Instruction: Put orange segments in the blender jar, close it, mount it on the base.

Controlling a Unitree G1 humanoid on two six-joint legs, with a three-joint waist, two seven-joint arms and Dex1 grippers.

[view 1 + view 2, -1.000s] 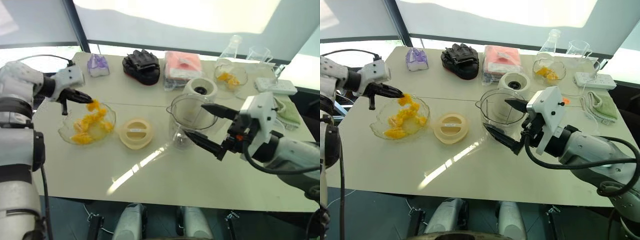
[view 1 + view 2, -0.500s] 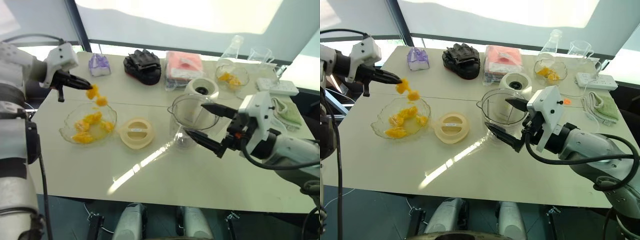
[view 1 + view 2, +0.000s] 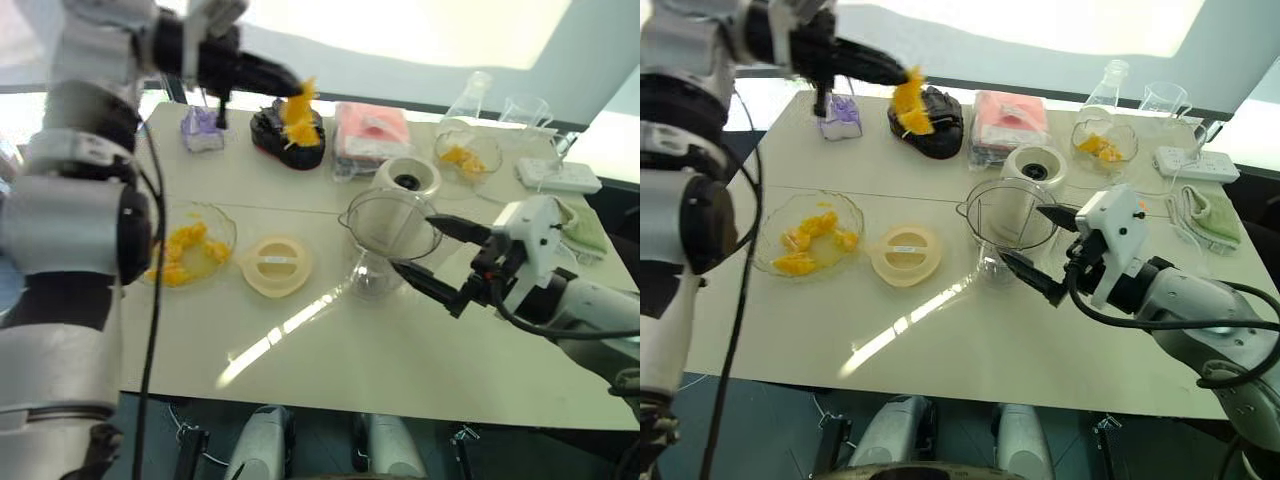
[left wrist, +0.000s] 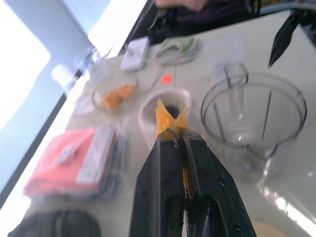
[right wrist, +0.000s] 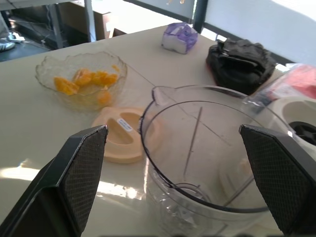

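Left eye view first: our left gripper (image 3: 285,80) has risen from the glass bowl (image 3: 222,225) near the desk's left edge and swung toward the middle, shut on a clump of orange segments (image 3: 299,105) that now hangs high over the black glove (image 3: 268,133) by the far edge. We read that as the carry toward the blender jar (image 3: 388,232), which stands empty at mid-desk; the clump is still well apart from its mouth, up and to the left of it. More segments remain in the bowl. The cream lid (image 3: 275,266) lies flat between bowl and jar, and the base (image 3: 404,177) stands just behind the jar.

Right eye view: our right gripper (image 3: 1042,247) has its fingers spread wide on either side of the jar's front, not closed on it.

Left wrist view: the black fingers (image 4: 160,163) pinch the orange piece at their tips, with the base straight beyond it and the jar's open mouth just to one side.

Right wrist view: the two pads (image 5: 84,168) bracket the jar, apart from its wall, and its bottom is bare.
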